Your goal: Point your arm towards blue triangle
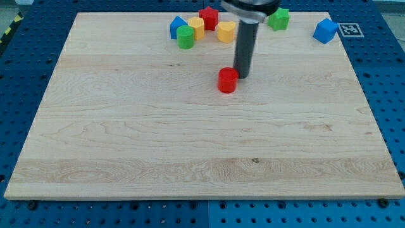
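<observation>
The blue triangle (pixel 178 26) lies near the view's top, left of centre, at the left end of a cluster of blocks. My tip (pixel 242 76) rests on the board just right of a red cylinder (pixel 228 80), about touching it. The tip is well below and to the right of the blue triangle. The rod rises from the tip to the top edge of the view.
Beside the blue triangle are a green cylinder (pixel 185 37), a yellow block (pixel 197 27), a red block (pixel 208 18) and a yellow block (pixel 226 31). A green block (pixel 278 19) and a blue block (pixel 325 30) lie at the top right. The wooden board (pixel 202 158) sits on a blue table.
</observation>
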